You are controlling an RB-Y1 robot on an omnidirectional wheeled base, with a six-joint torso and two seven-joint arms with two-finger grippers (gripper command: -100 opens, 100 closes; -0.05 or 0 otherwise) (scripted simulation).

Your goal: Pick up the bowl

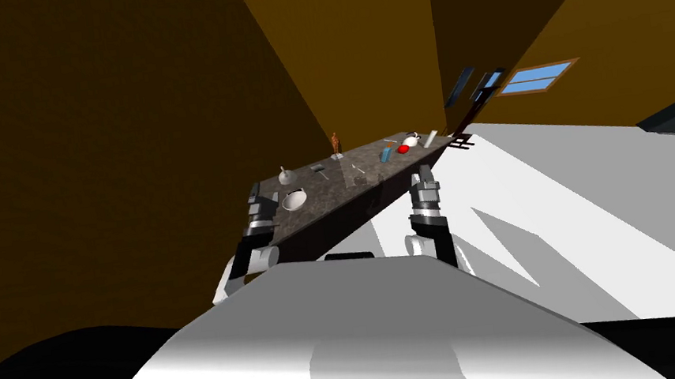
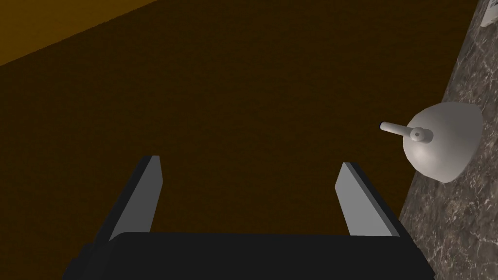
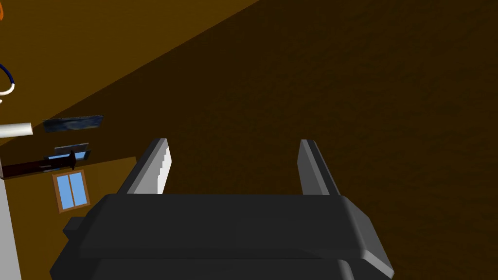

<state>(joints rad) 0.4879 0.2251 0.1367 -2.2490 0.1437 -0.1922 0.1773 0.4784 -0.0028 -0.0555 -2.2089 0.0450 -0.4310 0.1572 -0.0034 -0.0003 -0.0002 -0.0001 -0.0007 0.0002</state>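
Note:
The bowl (image 1: 295, 200) is pale grey and stands upright near the close left end of a dark marbled tabletop (image 1: 344, 190). Just off that end of the table, my left gripper (image 1: 259, 200) hangs a short way to the left of the bowl. In its wrist view the left gripper (image 2: 249, 164) is open with nothing between its fingers, pointing past the table's edge (image 2: 452, 218) at a brown wall. My right gripper (image 1: 424, 181) is at the table's front edge further right; in its own view the right gripper (image 3: 233, 143) is open and empty.
A grey domed thing with a thin stem (image 2: 440, 141) stands on the tabletop beyond the bowl, at the edge (image 1: 286, 176). Further along are a brown statuette (image 1: 335, 143), a blue item (image 1: 385, 155), a red item (image 1: 403, 148) and a white jug (image 1: 411, 140). White floor lies to the right.

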